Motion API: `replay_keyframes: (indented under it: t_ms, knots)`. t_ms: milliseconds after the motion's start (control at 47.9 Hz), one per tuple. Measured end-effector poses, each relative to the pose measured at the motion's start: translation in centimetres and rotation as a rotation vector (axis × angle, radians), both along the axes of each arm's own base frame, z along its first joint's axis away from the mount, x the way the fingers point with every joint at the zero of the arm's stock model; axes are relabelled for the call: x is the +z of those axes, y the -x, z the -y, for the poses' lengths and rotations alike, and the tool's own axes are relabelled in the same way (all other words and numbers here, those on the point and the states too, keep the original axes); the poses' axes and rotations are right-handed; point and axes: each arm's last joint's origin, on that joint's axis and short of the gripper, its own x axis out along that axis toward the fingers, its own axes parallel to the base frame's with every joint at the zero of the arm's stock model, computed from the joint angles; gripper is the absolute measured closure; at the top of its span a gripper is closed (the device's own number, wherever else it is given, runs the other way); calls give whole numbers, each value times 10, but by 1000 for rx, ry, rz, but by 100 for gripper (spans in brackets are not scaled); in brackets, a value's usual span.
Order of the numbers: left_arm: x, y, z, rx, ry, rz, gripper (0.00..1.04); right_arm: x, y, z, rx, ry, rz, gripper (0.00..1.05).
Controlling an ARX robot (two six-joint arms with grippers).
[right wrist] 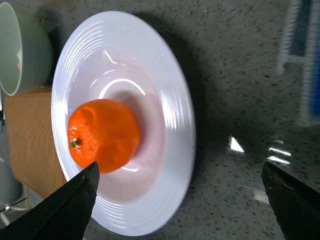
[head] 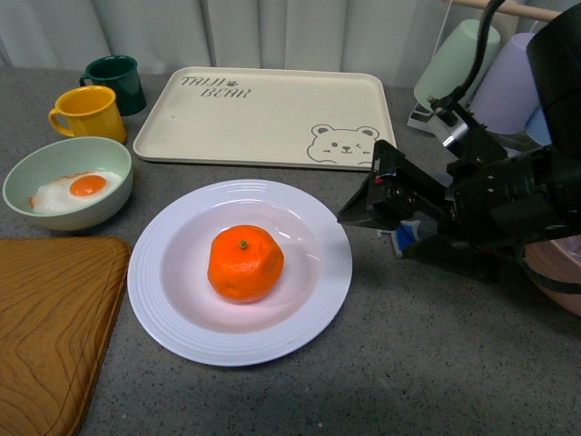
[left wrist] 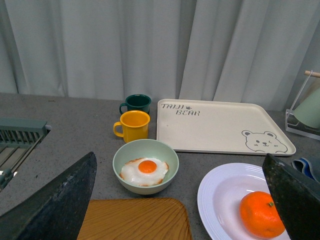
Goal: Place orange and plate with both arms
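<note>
The plate [head: 160, 283] is set flat on the table [head: 436, 363] with the orange [head: 245, 263] resting in the middle of its well, stem dot upward, but the placing is judged not to be done yet. The right gripper [head: 363, 204] is held just beside the plate's right rim, its jaws spread and nothing held between them (whether a finger touches the rim cannot be told). The left gripper [left wrist: 178, 156] is seen only through its own wrist camera, where its jaws are likewise spread wide and empty. It is not shown in the front view and is judged to be well apart from the plate, on its left side.

As the plate is yet to be shifted, the ridged rim has to be pinched from the side and lifted level.

The table is a grey speckled surface, faintly glossy, and the room behind it is closed off by a pale curtain [left wrist: 150, 45]. Beyond the plate a cream tray [head: 263, 118] with a bear drawing is laid. At the plate's left a wooden board [head: 50, 327] is found, and beyond that a pale green bowl [head: 83, 214] holding a fried egg [head: 77, 191], then a yellow mug [head: 89, 113] and a dark green mug [head: 116, 82].
</note>
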Motion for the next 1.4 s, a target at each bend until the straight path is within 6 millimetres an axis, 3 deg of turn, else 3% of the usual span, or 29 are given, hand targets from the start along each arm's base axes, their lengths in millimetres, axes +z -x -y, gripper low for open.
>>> replay_keyframes:
  t_ms: [334, 688, 959, 1085, 1251, 1397]
  knots:
    - [0, 0, 0, 0, 0, 0, 7, -27, -23, -25, 4, -104, -152, 9]
    - [0, 0, 0, 0, 0, 0, 7, -46, -35, -35, -82, -274, -260, 10]
    - [0, 0, 0, 0, 0, 0, 7, -57, -32, -34, -178, -230, -400, 66]
    - [0, 0, 0, 0, 0, 0, 7, -58, -31, -34, -165, -220, -399, 83]
    - [0, 0, 0, 0, 0, 0, 7, -50, -31, -39, -85, -188, -332, 97]
    - [0, 0, 0, 0, 0, 0, 7, -33, -33, -44, -8, -141, -169, 101]
